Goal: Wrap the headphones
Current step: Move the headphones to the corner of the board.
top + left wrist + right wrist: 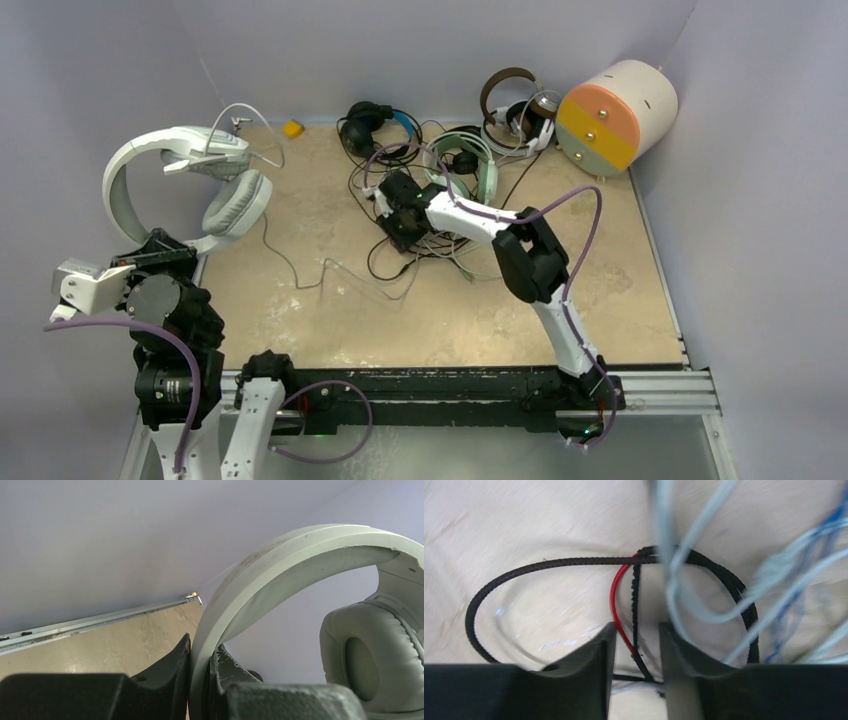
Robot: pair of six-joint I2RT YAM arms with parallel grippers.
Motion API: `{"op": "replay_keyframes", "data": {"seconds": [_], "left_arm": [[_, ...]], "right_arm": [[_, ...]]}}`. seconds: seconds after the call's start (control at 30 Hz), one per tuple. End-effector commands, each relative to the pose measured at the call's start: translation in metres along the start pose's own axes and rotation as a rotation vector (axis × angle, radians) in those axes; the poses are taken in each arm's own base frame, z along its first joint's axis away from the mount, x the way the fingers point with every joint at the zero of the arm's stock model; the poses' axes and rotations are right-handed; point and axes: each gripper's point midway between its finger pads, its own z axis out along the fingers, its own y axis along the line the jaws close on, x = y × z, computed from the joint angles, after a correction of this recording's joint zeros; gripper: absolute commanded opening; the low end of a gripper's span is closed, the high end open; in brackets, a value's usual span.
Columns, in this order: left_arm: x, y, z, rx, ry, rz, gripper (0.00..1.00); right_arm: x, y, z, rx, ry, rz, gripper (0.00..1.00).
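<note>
**Picking one lead out of a limp tangle**

Far to the left of the cream cylinder (615, 115), lifted clear of the table (600, 290): the white-grey headset (236, 204), clamped by its headband between the fingers of the left gripper (200, 660). Expect a stiff, springy plastic arc there, light, and smooth enough to swivel in so narrow a pinch. Better taken on the band than on the soft ear cushion, too squashy for a sure hold.

Close to the cylinder's left, heaped together: the brown headset (500, 85), the black-and-white headset (535, 120), the mint-green headset (487, 165) and, furthest from the cylinder, the black headset with blue headband (368, 120). Leads knotted together on the near side of them.

Down in that knot, left of and nearer than the cylinder: the right gripper (636, 645), fingers apart, straddling a black braided cable (549, 562) and a thin red wire (614, 600) without visibly pinching either. Cannot tell which headset owns them. Pale cables (684, 555) crossing over the same loop.

Treat every lead as limp, thin, almost weightless and quick to snag. Expect neighbours, perhaps a whole headset, to be dragged along at any pull. Take the braided cable alone, on a free stretch away from the crossings; probably grippy enough to hold. Go gently with the red wire, likely the most fragile thing here. Wind slack round a rigid band, never a cushion.
</note>
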Motion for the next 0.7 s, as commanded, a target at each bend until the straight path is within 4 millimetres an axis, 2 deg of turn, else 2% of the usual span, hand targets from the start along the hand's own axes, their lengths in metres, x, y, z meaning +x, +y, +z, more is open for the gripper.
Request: {"op": "replay_keyframes", "data": {"seconds": [0.0,0.03,0.1,0.13,0.2,0.3,0.37,0.4,0.5,0.57,0.67], "left_arm": [[-0.013,-0.029,0.001,0.098,-0.034,-0.114,0.00],[-0.012,-0.029,0.002,0.099,-0.033,-0.113,0.00],[-0.012,-0.031,0.002,0.103,-0.031,-0.110,0.00],[-0.012,-0.032,0.002,0.107,-0.031,-0.107,0.00],[-0.013,-0.034,0.002,0.115,-0.032,-0.095,0.00],[-0.014,-0.033,0.003,0.113,-0.041,-0.078,0.00],[-0.012,-0.031,0.004,0.105,-0.045,-0.069,0.00],[-0.010,-0.030,0.005,0.105,-0.042,-0.068,0.00],[0.001,-0.032,0.008,0.118,-0.018,-0.061,0.00],[0.008,-0.035,0.010,0.133,0.001,-0.060,0.00],[0.021,-0.038,0.014,0.141,0.034,-0.049,0.00]], "right_arm": [[-0.010,-0.084,0.012,0.114,-0.015,0.218,0.33],[-0.016,-0.104,0.011,0.151,-0.037,0.257,0.27],[-0.024,-0.156,0.001,0.278,-0.060,0.351,0.14],[-0.024,-0.186,-0.007,0.343,-0.063,0.423,0.09],[-0.021,-0.232,-0.021,0.377,-0.080,0.564,0.02],[0.000,-0.289,-0.042,0.407,-0.111,0.728,0.02],[0.022,-0.317,-0.054,0.419,-0.120,0.807,0.03],[0.039,-0.336,-0.063,0.434,-0.118,0.865,0.03],[0.076,-0.366,-0.080,0.459,-0.104,0.988,0.04],[0.094,-0.377,-0.095,0.497,-0.103,1.030,0.05],[0.097,-0.381,-0.121,0.542,-0.147,1.032,0.12]]}}
